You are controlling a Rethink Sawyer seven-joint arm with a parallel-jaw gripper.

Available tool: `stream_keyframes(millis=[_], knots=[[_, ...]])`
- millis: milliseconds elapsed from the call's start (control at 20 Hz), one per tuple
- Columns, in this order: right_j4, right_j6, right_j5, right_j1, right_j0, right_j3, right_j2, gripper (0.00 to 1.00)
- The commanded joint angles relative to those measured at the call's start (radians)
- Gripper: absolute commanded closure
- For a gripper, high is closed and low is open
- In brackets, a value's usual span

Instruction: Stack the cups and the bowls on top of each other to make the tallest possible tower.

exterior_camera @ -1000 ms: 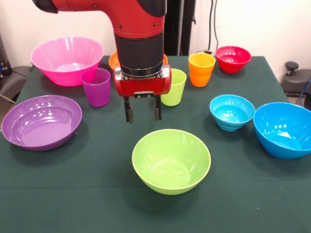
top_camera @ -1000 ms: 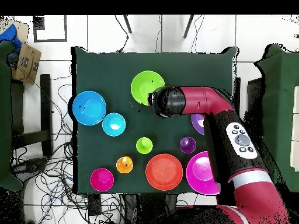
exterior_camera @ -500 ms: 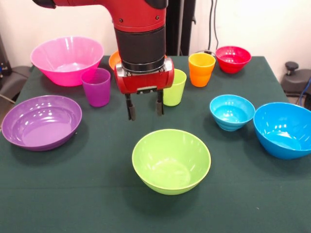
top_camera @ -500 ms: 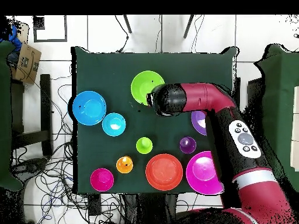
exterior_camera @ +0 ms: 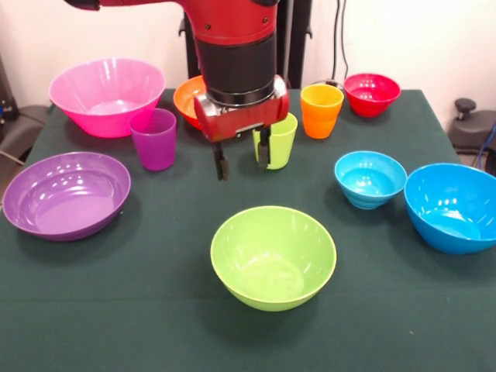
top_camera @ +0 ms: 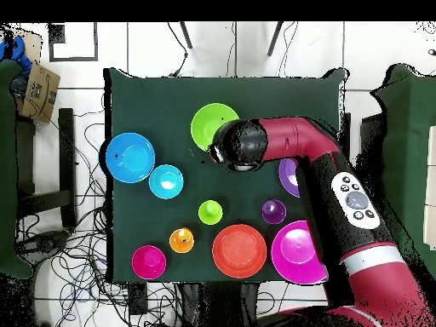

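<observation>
My gripper (exterior_camera: pixel 242 160) hangs open and empty above the cloth, just in front of the lime green cup (exterior_camera: pixel 279 141), whose left side one finger overlaps. The purple cup (exterior_camera: pixel 153 138) stands to its left and the orange cup (exterior_camera: pixel 321 110) to its right. The lime green bowl (exterior_camera: pixel 273 256) sits nearest the front. The orange bowl (exterior_camera: pixel 187 96) is partly hidden behind the arm. Around them stand the pink bowl (exterior_camera: pixel 107 94), purple bowl (exterior_camera: pixel 66 194), red bowl (exterior_camera: pixel 372 93), light blue bowl (exterior_camera: pixel 370 178) and big blue bowl (exterior_camera: pixel 453 205). All stand apart, none stacked.
In the overhead view the arm (top_camera: pixel 294 145) reaches across the green table (top_camera: pixel 153 102) and covers part of the purple bowl (top_camera: pixel 289 177). Its wrist hides the gripper beside the lime green bowl (top_camera: pixel 211 123). Cables lie on the floor around the table.
The gripper has moved right in the front view, risen a little and drawn back toward the lime green cup, turning slightly. It stays open and empty. No cup or bowl has moved.
</observation>
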Motion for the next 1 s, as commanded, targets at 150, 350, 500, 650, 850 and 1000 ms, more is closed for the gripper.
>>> stream_keyframes(millis=[150,350,500,650,850,1000], knots=[[-0.038,-0.184,-0.004,-0.025,0.031,0.126,0.089,0.00],[-0.048,-0.228,0.001,0.015,0.053,0.091,0.132,0.00],[-0.048,-0.275,0.066,0.032,0.068,0.031,0.148,0.00],[-0.052,-0.304,0.097,0.041,0.071,-0.016,0.161,0.00],[-0.060,-0.290,0.111,0.073,0.094,-0.078,0.161,0.00],[-0.050,-0.277,0.132,0.073,0.100,-0.100,0.164,0.00]])
